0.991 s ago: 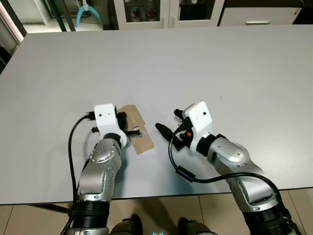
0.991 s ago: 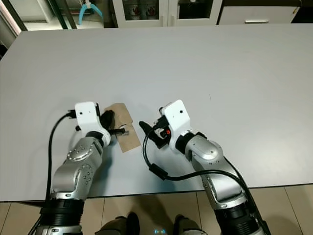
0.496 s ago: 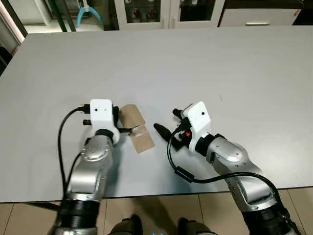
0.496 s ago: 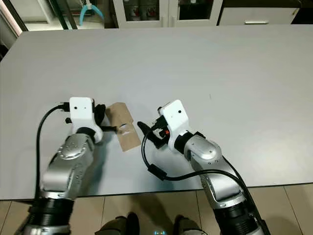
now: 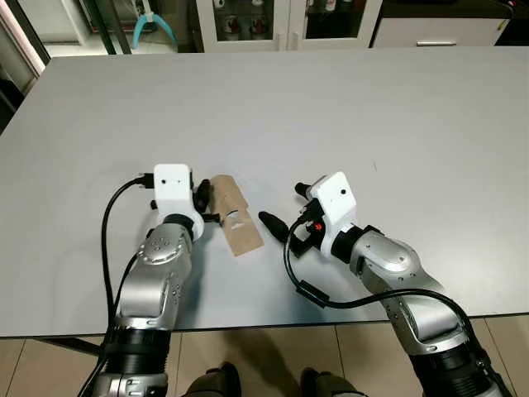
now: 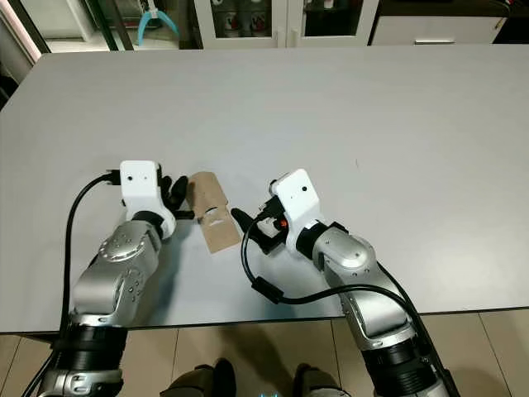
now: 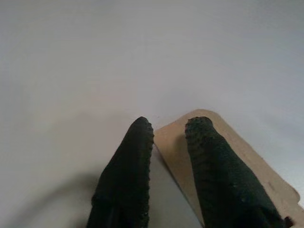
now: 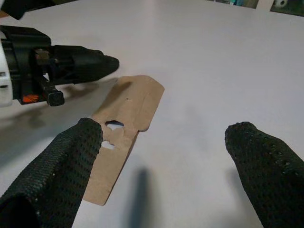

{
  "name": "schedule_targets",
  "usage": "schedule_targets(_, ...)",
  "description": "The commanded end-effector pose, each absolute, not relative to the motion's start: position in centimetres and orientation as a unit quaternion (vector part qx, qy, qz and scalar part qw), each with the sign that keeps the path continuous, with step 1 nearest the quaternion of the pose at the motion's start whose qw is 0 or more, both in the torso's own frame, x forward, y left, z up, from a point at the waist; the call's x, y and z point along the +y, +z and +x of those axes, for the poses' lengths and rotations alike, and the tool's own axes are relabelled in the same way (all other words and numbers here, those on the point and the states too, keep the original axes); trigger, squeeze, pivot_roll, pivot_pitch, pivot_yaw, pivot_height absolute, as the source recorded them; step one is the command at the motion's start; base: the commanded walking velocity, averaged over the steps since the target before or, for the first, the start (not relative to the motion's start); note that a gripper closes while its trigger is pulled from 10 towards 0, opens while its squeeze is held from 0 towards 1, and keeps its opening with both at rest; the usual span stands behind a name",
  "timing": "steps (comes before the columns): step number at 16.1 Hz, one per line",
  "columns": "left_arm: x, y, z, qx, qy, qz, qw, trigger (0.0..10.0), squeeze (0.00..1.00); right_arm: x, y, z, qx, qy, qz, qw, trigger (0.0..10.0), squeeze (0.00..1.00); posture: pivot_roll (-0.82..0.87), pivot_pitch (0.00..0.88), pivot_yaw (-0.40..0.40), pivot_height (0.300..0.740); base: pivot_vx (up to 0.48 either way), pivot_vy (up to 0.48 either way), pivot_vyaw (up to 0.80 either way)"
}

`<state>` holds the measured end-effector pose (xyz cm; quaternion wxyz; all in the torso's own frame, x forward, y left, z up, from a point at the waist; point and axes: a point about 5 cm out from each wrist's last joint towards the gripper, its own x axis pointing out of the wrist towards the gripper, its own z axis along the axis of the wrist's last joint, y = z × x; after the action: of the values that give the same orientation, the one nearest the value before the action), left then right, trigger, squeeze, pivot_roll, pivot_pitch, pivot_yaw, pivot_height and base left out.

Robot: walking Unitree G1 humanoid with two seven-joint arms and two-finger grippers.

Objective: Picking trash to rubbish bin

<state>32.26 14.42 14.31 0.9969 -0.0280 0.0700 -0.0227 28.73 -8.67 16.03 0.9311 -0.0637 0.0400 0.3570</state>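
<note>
Left hand [image 7: 168, 128] — fingers slightly parted — straddles the brown cardboard piece's [image 7: 228, 152] corner on the grey table [image 7: 142, 52].

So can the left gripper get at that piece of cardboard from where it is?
Probably yes. The left gripper is right at the edge of the cardboard, fingers slightly apart, and that edge lies between them on the table.

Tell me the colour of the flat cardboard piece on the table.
Plain brown; the cardboard piece shows best in the right wrist view.

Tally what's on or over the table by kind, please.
Cardboard piece: 1
Pincers: 2, left pincer and right pincer
Total: 3, all at the near part of the table.
</note>
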Motion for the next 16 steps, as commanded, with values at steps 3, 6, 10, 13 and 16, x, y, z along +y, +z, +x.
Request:
schedule_targets(3, 13.6, 14.6, 33.1, 0.077, -0.037, -0.040, 0.996, 10.0, 1.00, -8.4, 16.1, 28.7, 0.034, 0.361, -0.070, 0.929, 10.0, 0.85, -0.17, 0.161, 0.031, 0.740, 0.000, 0.000, 0.00)
schedule_targets(6, 13.0, 14.3, 33.5, 0.094, -0.041, -0.033, 0.994, 10.0, 1.00, -8.4, 16.1, 28.8, 0.033, 0.359, -0.069, 0.930, 10.0, 0.90, -0.17, 0.157, 0.036, 0.740, 0.000, 0.000, 0.00)
schedule_targets(10, 13.0, 13.8, 33.6, 0.110, -0.046, -0.038, 0.992, 10.0, 1.00, -8.2, 16.1, 28.8, 0.030, 0.360, -0.067, 0.930, 10.0, 0.93, -0.17, 0.157, 0.042, 0.740, 0.000, 0.000, 0.00)
schedule_targets(13, 12.9, 13.1, 33.8, 0.120, -0.044, -0.035, 0.991, 10.0, 1.00, -8.1, 16.1, 28.7, 0.030, 0.358, -0.065, 0.931, 10.0, 0.92, -0.17, 0.159, 0.045, 0.740, 0.000, 0.000, 0.00)
schedule_targets(16, 12.7, 13.3, 34.3, 0.114, -0.050, -0.034, 0.992, 10.0, 1.00, -8.2, 16.1, 28.7, 0.029, 0.356, -0.065, 0.932, 10.0, 0.92, -0.17, 0.159, 0.047, 0.740, 0.000, 0.000, 0.00)
